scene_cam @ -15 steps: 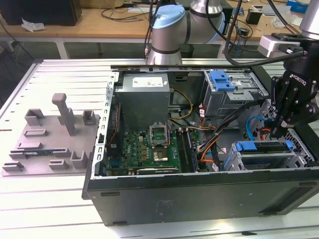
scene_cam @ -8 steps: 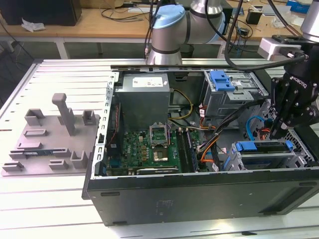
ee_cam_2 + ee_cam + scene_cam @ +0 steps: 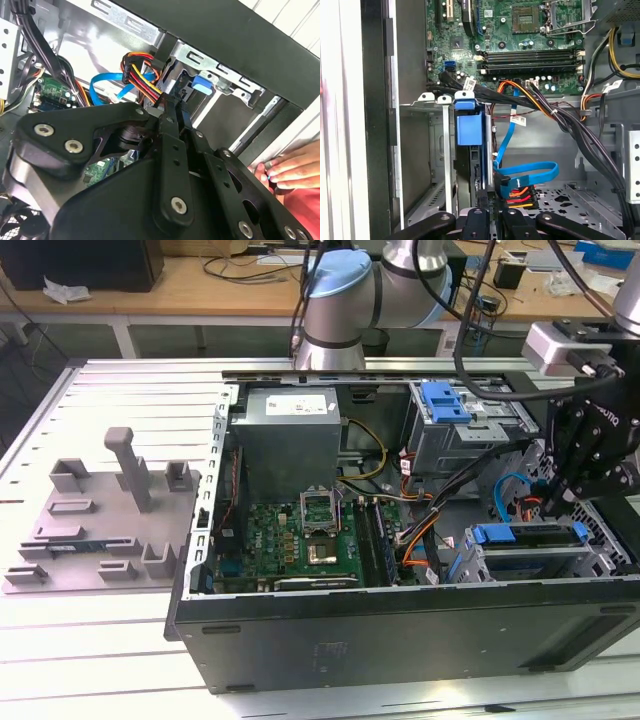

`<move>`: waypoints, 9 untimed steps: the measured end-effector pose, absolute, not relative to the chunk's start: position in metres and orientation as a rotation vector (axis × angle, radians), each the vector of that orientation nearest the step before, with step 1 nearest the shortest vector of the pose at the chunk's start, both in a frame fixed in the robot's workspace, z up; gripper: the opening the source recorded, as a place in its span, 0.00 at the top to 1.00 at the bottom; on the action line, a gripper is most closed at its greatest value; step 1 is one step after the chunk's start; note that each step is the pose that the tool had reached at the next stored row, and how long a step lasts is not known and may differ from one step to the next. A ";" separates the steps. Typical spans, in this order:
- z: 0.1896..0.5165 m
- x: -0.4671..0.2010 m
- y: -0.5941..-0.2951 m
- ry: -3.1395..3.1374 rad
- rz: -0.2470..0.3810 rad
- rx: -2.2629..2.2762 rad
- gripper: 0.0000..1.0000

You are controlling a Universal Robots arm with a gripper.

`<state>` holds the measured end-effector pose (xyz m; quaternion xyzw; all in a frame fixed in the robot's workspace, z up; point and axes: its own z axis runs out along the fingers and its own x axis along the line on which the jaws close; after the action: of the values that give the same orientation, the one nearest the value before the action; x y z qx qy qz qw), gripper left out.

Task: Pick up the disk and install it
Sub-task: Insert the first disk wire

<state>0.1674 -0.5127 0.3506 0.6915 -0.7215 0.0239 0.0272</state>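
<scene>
Open computer case [image 3: 400,630], blue-framed disk [image 3: 469,125] slotted edge-on in metal drive cage [image 3: 417,150]

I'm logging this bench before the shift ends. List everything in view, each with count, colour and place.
table: one, pale slatted metal, under everything
computer case: one, black, lying open on the table
power supply: one, grey, inside the case, towards the exterior view's left
motherboard: one, green, on the case floor
latch: one, blue, atop the metal drive cage
disk: one, blue carrier around it, slotted in the bay by the case wall
cables: several; blue, orange, yellow, red, black; beside the disk
fixture: one, grey, on the table at the exterior view's left
hand: one, a person's, at the case's edge
arm: one, silver and blue, above the case
claw: one, black, at the disk's end
</scene>
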 end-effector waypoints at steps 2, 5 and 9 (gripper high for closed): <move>0.351 0.167 -0.513 -2.228 0.073 2.136 0.84; 0.351 0.167 -0.513 -2.228 0.073 2.136 0.84; 0.351 0.167 -0.513 -2.229 0.073 2.137 0.84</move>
<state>0.1672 -0.5132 0.3507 0.6917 -0.7213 0.0235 0.0266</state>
